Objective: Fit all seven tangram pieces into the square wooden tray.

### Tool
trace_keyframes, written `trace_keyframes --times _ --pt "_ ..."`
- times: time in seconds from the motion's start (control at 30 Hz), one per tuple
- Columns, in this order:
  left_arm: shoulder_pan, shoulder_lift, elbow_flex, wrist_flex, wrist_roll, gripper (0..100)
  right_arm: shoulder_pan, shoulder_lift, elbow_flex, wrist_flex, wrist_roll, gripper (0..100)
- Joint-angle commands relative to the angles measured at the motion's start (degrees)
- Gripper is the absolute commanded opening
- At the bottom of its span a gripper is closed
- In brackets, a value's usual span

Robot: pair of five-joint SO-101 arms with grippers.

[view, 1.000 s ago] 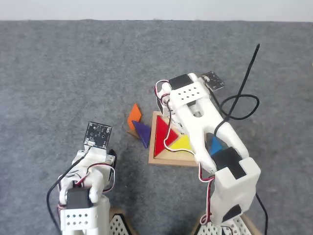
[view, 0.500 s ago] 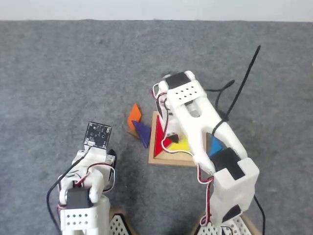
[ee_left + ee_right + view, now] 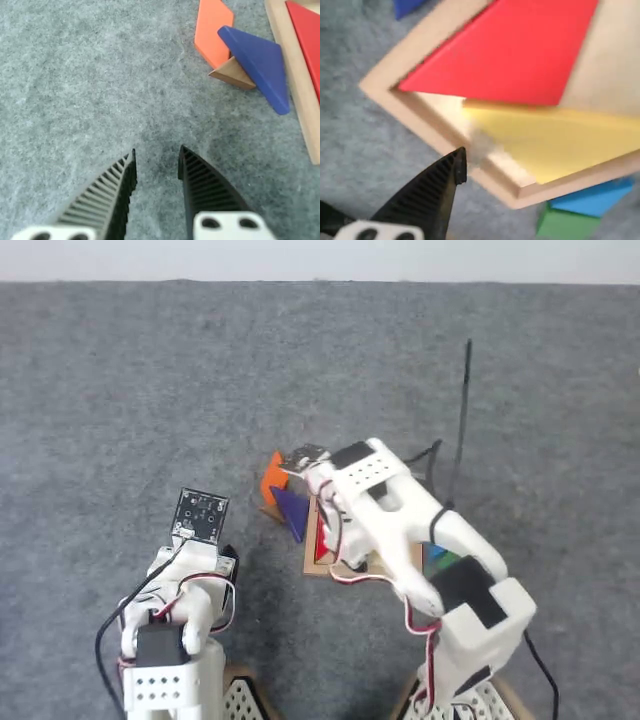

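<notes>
I read two of seven pieces seated in the tray [image 3: 420,117]: red triangle [image 3: 515,50] and yellow triangle [image 3: 560,145]. Five remain on the carpet [image 3: 150,370] around it. Left gripper [image 3: 156,152] is empty and narrowly parted; the right gripper [image 3: 451,176] is wide open.

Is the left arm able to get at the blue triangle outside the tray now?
Probably yes: bare carpet lies between the open left gripper and the blue triangle, which rests on a tan piece.

The table [image 3: 150,370] is covered with rough, fuzzy grey cloth. The tray [image 3: 420,120] is made of smooth pale wood, and the red piece [image 3: 520,50] is seen to be smooth and matt.
</notes>
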Motion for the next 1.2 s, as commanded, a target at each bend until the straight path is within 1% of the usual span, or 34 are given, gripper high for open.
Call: trace_keyframes --times 0.0,0.07,0.2,0.4,0.47,0.53,0.63,0.7,0.83,0.93,1.0,1.17 --pt "-0.26 -0.88 -0.40 0.18 -0.70 13 4.88 -2.95 3.52 -6.90 7.65 60.0" --pt "-0.26 -0.88 -0.40 0.18 -0.70 13 5.67 -3.47 5.71 -9.10 10.64 59.9" --pt "-0.26 -0.88 -0.40 0.18 -0.70 13 5.41 -3.56 7.38 -9.63 17.67 60.0" --pt "-0.26 -0.88 -0.40 0.18 -0.70 13 5.23 -5.05 7.56 -8.84 33.85 60.0" --pt "-0.26 -0.88 -0.40 0.18 -0.70 13 4.00 -4.88 7.65 -8.13 38.68 59.4" --pt "-0.26 -0.88 -0.40 0.18 -0.70 13 2.42 -4.62 7.65 -5.67 39.56 54.2" --pt "-0.26 -0.88 -0.40 0.18 -0.70 13 0.84 -4.70 7.56 -5.85 39.74 41.3" --pt "-0.26 -0.88 -0.40 0.18 -0.70 13 0.48 -5.05 7.56 -6.81 39.74 39.4" --pt "-0.26 -0.88 -0.40 0.18 -0.70 13 0.48 -4.70 7.56 -7.34 39.38 41.5" --pt "-0.26 -0.88 -0.40 0.18 -0.70 13 0.57 -4.44 8.18 -7.34 39.30 38.5" --pt "-0.26 -0.88 -0.40 0.18 -0.70 13 0.57 -4.44 9.05 -7.08 39.30 34.0" --pt "-0.26 -0.88 -0.40 0.18 -0.70 13 0.84 -4.44 10.46 -6.81 39.38 17.2"
